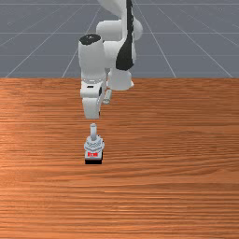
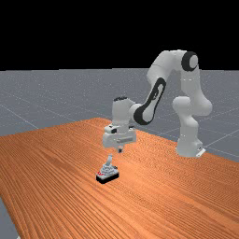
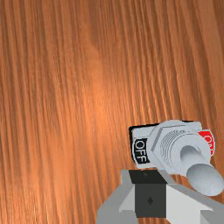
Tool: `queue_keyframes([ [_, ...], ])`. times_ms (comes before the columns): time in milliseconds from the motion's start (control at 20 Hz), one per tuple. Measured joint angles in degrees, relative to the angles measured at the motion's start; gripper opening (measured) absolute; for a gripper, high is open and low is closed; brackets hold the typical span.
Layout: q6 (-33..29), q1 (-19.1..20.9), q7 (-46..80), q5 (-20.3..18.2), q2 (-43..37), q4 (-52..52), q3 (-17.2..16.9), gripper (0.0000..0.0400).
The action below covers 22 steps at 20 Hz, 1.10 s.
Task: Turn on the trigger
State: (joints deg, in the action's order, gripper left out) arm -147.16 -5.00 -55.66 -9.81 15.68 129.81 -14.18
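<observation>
I can't tell how wide my jaws (image 2: pixel 120 150) stand; lowered off-line, they could jam the grey, round-tipped metal lever (image 3: pixel 204 179).

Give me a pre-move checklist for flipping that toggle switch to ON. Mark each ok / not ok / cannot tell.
1. ON side identified: ok, red ON label opposite the black OFF label.
2. Toggle switch upright on its base: ok.
3. Lever set to ON: not ok, it appears to lean slightly away from the red label in the far view.
4. Gripper clear of the lever: ok, there's a gap in the far view.
5. Gripper lined up with the lever: not ok, the lever sits off to one side of it.
6. Switch fixed to the table: cannot tell.
</observation>
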Motion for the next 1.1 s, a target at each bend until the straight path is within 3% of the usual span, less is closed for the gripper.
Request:
queue_keyframes([
  [450,1.2,1.0,-5.0,0.1,0.4,-1.6,0.9,0.0000],
  [700,5.7,1.2,-3.4,-0.1,5.5,-9.8,1.1,0.0000],
  [750,5.5,2.7,-6.3,-3.4,5.9,-10.6,2.6,0.0000],
  [950,5.1,1.8,-6.0,-1.0,6.5,-11.3,2.1,0.0000],
  [1000,3.6,-0.7,-0.5,3.1,5.6,-9.4,-0.4,0.0000],
  [1100,2.1,-2.1,2.1,6.2,3.6,-6.1,-1.8,0.0000],
])
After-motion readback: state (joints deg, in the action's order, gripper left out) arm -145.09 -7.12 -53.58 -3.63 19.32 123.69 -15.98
